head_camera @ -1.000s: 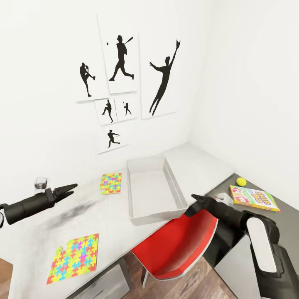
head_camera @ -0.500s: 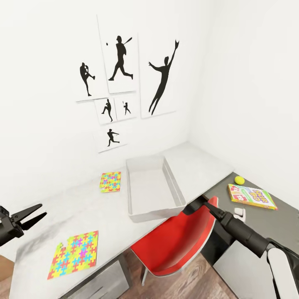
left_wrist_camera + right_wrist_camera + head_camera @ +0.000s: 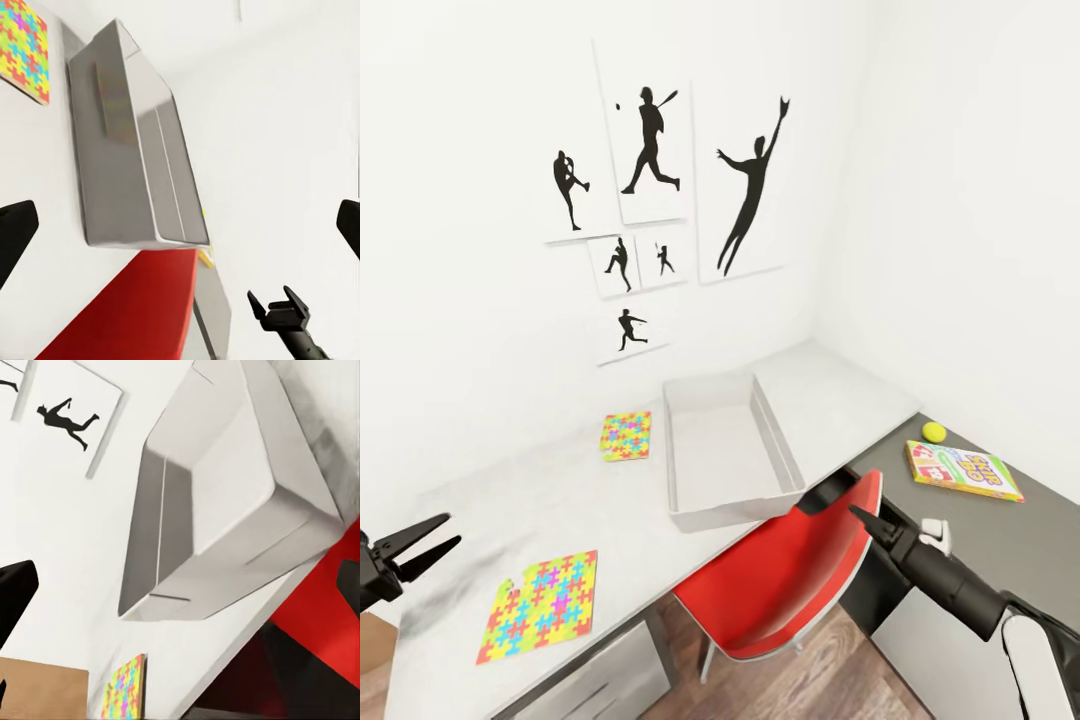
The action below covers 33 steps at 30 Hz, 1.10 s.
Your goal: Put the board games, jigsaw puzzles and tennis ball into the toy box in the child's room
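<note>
The grey toy box (image 3: 725, 455) stands empty on the pale table (image 3: 580, 500); it also shows in the left wrist view (image 3: 127, 150) and the right wrist view (image 3: 225, 487). One jigsaw puzzle (image 3: 627, 436) lies just left of the box, another (image 3: 540, 606) near the table's front edge. A board game (image 3: 963, 471) and the tennis ball (image 3: 933, 431) rest on a dark grey surface at the right. My left gripper (image 3: 420, 545) hovers open at the far left, apart from everything. Over the chair back, short of the box's front wall, my right gripper (image 3: 847, 503) is open and empty.
A red chair (image 3: 785, 580) is pushed under the table right in front of the toy box. Black sports silhouette pictures (image 3: 660, 190) hang on the white wall behind. A small white object (image 3: 935, 535) lies by my right forearm. Wood floor (image 3: 830, 670) shows below.
My left arm has pulled back from above the table toward the lower left. My right forearm has dropped lower and straightened, its gripper staying near the chair back. The view shifted slightly.
</note>
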{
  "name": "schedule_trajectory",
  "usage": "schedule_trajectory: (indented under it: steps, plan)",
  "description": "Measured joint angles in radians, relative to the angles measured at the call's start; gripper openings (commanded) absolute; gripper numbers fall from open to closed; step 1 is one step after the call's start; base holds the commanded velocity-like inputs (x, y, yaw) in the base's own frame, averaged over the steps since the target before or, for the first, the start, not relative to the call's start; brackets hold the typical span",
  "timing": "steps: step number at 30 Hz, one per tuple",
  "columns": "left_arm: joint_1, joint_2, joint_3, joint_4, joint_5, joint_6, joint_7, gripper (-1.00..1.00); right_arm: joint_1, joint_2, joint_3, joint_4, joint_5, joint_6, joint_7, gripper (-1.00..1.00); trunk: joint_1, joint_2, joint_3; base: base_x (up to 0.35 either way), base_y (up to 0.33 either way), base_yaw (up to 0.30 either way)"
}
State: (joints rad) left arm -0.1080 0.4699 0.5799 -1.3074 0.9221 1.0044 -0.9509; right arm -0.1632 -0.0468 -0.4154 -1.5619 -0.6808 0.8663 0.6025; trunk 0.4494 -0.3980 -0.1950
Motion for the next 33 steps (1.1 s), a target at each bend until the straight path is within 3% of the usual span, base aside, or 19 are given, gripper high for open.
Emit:
schedule_trajectory:
  steps: [3,7,18,33]
  plan:
    - [0.004,0.0,0.021,0.0,-0.001,0.001,-0.032,1.0,0.002,0.003,-0.001,0.001,0.04,-0.005,0.002,1.0,0.0,0.0,0.0,0.0,0.134,0.0]
    - [0.008,0.001,0.031,0.0,-0.002,0.001,-0.053,1.0,0.003,-0.003,-0.003,0.001,0.053,-0.007,-0.002,1.0,0.0,0.0,0.0,0.0,0.063,0.0]
    - [0.023,0.001,0.035,-0.004,-0.001,0.001,-0.059,1.0,0.003,-0.005,-0.005,0.002,0.055,-0.008,-0.003,1.0,0.0,0.0,0.001,-0.002,0.008,-0.006]
    - [0.023,0.002,0.036,-0.006,-0.001,0.001,-0.06,1.0,0.003,-0.006,-0.007,0.008,0.054,-0.007,0.002,1.0,0.0,0.0,0.001,-0.124,0.158,0.0]
